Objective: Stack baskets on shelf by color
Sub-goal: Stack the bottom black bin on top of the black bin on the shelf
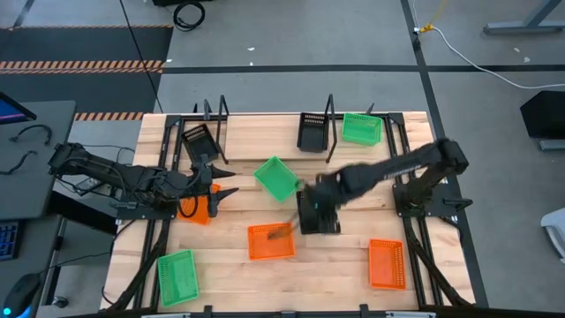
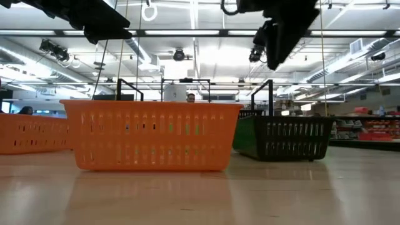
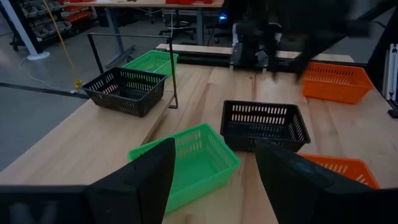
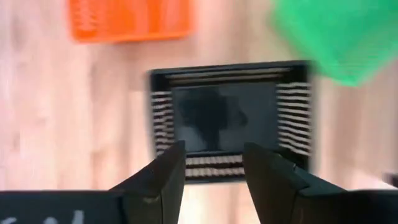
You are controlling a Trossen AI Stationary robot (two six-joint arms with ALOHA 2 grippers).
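Perforated plastic baskets (image 1: pixel 271 241) on a smooth pale wooden table (image 1: pixel 344 265)

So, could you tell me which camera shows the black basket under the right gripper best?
The left wrist view: the black basket sits whole and unobstructed. The right wrist view looks blurred down into it, the low view shows one side, and the high view mostly hides it beneath the arm.

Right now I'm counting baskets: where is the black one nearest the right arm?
High view: black basket sits mid-table under the right pincer, between the tilted green basket and the orange basket.
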